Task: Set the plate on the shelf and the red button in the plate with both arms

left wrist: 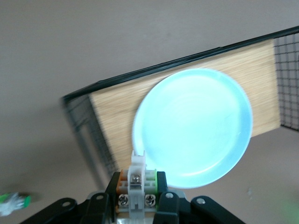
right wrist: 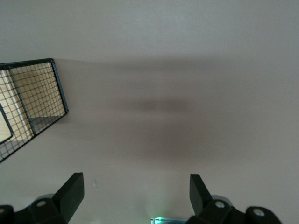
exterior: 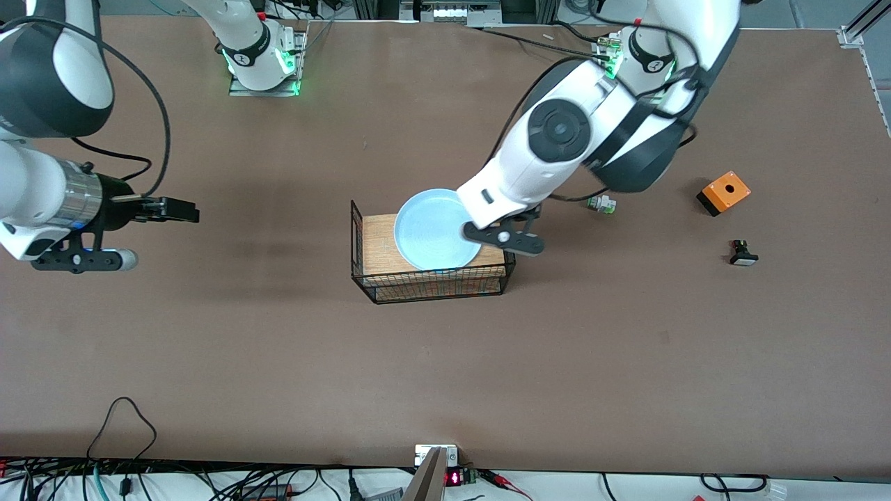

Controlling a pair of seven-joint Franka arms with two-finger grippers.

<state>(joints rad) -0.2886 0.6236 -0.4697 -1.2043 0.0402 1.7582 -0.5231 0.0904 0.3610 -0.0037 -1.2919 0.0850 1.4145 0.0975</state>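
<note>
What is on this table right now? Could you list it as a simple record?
plate: lies on the wire basket's wooden top
left hand: over the plate's edge, shut on the red button
right hand: open, waiting over bare table toward its own end
orange box, black-based part, green-tipped part: on the table toward the left arm's end

arms: glossy white shells, black joint bands | left arm (exterior: pixel 557 149): round black disc | right arm (exterior: pixel 49 195): silver wrist ring, looping black cable | bases: green lights | fingers (right wrist: pixel 70 191): black, wedge-shaped
</note>
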